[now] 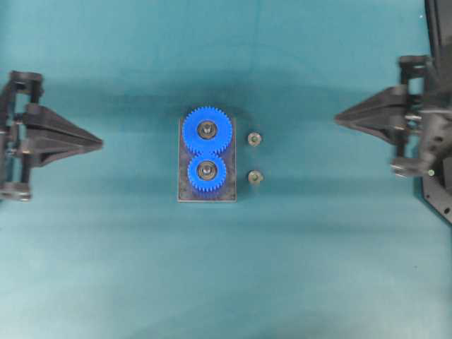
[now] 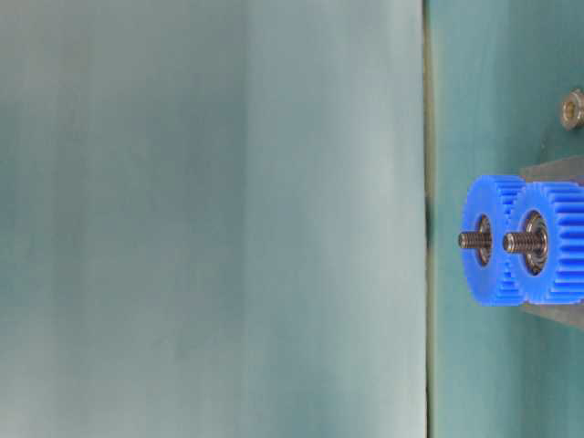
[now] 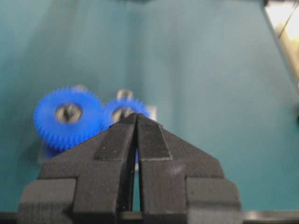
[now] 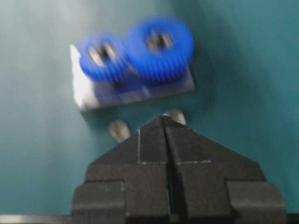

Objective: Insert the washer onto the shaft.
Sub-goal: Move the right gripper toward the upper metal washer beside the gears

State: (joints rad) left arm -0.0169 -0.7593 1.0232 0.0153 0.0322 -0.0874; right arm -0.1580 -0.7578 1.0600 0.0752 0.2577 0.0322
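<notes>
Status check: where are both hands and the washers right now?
Left hand shut, empty, parked left. Right hand shut, empty, parked right. Two washers on mat beside gear block. Shafts bare, path clear.

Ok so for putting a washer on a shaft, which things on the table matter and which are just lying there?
Part of the job:
- upper washer
- lower washer
- two threaded shafts, one in each gear's centre
- right gripper, shut, nearest the washers

Just there:
- large blue gear and small blue gear, already mounted
- base plate
- left gripper, shut
</notes>
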